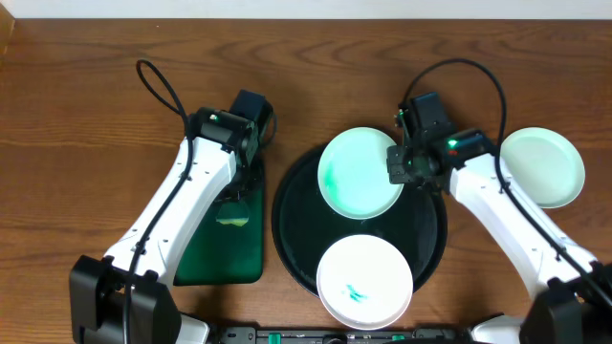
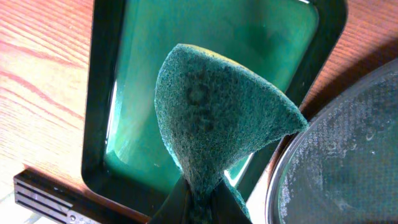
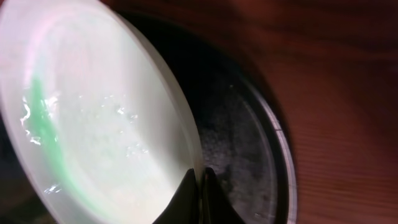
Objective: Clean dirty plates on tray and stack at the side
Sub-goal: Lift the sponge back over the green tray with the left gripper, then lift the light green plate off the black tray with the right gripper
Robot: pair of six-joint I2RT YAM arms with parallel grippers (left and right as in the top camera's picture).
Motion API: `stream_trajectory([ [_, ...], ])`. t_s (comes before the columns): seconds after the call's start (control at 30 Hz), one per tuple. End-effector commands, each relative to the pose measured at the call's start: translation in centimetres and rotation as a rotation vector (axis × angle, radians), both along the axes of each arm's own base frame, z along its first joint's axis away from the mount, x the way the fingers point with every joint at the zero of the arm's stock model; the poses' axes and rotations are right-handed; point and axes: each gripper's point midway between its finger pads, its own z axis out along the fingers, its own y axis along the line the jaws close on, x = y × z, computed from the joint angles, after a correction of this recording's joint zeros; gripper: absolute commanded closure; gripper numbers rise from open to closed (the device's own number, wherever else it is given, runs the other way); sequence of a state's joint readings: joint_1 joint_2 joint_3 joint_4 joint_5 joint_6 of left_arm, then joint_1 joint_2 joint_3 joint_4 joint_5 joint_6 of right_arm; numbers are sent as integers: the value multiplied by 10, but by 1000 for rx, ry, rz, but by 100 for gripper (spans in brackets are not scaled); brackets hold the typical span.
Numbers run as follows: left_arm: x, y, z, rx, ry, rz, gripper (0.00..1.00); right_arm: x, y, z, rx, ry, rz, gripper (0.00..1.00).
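My right gripper [image 3: 200,180] is shut on the rim of a pale-mint plate [image 3: 93,112] that has a teal smear on its left side. In the overhead view that plate [image 1: 360,172] is tilted over the back of the black tray [image 1: 298,225], with the right gripper [image 1: 402,164] at its right edge. A second plate [image 1: 364,280] with a teal scribble lies at the tray's front. A third plate [image 1: 541,167], unmarked, rests on the table at the right. My left gripper [image 2: 202,196] is shut on a green sponge [image 2: 217,118], squeezed into a fold.
A dark green rectangular tray [image 1: 239,253] lies left of the black tray, and the sponge [image 1: 232,216] hangs over it. From the left wrist, the green tray [image 2: 124,93] is below and the black tray's rim [image 2: 280,180] is at the right. Wooden tabletop surrounds everything.
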State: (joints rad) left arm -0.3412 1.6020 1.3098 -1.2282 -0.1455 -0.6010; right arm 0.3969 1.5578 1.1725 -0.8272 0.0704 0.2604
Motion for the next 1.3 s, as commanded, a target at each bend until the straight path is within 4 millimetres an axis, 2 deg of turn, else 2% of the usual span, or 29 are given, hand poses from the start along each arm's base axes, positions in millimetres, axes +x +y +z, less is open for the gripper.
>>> stream_trajectory([
  [0.0,-2,6,-7,29,15,-12,93,6,-6,40,-155,-145,71,99],
  [0.2,-7,8,-19,34,31,-13,93,-7,6,79,-289,-260,156,99],
  [0.3,-10,9,-23,37,40,-13,93,-17,6,96,-419,-311,193,99],
  [0.6,-10,9,-29,35,35,-13,93,-35,0,123,-731,-397,286,99],
  [0.87,-8,8,-29,30,28,-13,93,-34,-2,150,-973,-471,377,99],
  [1.27,-7,7,-29,29,25,-12,93,-34,3,177,-1208,-507,491,99],
])
